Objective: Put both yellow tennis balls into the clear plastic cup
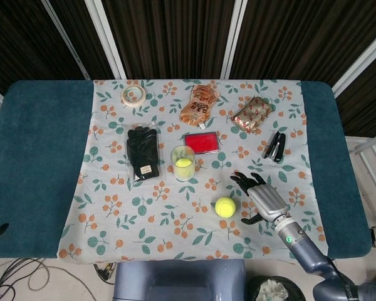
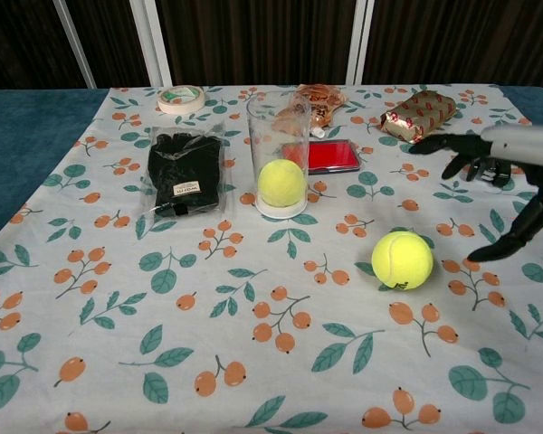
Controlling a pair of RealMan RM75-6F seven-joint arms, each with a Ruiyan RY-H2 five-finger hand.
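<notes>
The clear plastic cup point(image 1: 182, 162) point(image 2: 277, 154) stands upright mid-cloth with one yellow tennis ball point(image 1: 183, 163) point(image 2: 281, 183) inside it at the bottom. The second yellow tennis ball point(image 1: 225, 207) point(image 2: 402, 259) lies loose on the cloth, nearer the front and to the right of the cup. My right hand point(image 1: 258, 196) point(image 2: 498, 185) hovers just right of the loose ball, fingers spread, holding nothing and not touching the ball. My left hand just shows at the left edge of the head view.
A black glove packet point(image 1: 142, 151) lies left of the cup, a red flat box point(image 1: 201, 142) behind it. A tape roll point(image 1: 133, 95) sits at the back left; an orange snack bag point(image 1: 200, 103), a wrapped packet point(image 1: 252, 113) and a black clip point(image 1: 275, 147) sit further back and right.
</notes>
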